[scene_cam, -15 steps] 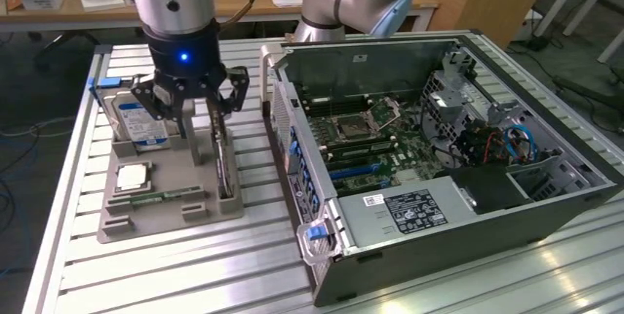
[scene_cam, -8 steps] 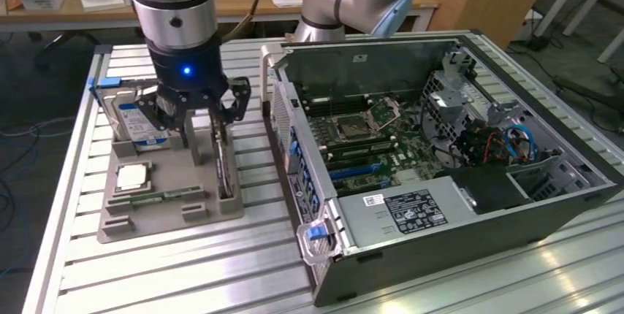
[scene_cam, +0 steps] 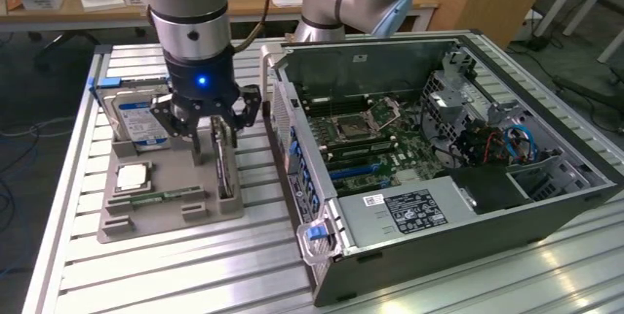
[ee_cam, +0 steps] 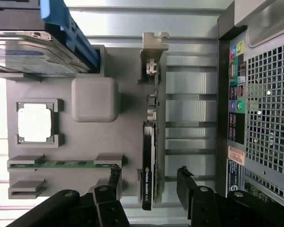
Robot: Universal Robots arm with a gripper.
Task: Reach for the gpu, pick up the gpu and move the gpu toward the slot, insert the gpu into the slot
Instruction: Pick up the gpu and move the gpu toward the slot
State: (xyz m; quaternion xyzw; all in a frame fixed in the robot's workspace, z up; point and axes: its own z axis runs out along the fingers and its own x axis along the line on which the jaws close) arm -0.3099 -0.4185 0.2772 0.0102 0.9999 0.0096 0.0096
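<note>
Dark thin gpu (ee_cam: pixel 148 156) on edge in grey tray (ee_cam: pixel 125 66), metal bracket (ee_cam: pixel 154 45) at one end, pincer (ee_cam: pixel 149 172) released, astride it

Dark gpu (ee_cam: pixel 148 156) upright on edge

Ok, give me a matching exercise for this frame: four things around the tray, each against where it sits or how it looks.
Things:
1. gpu
2. hard drive
3. processor chip
4. gripper

Places or states:
A. lying flat in a square pocket of the tray
B. open, straddling the gpu
C. standing on edge along the tray side nearest the computer case
D. silver with a blue-and-white label

Pairs: 1-C, 2-D, 3-A, 4-B
</note>
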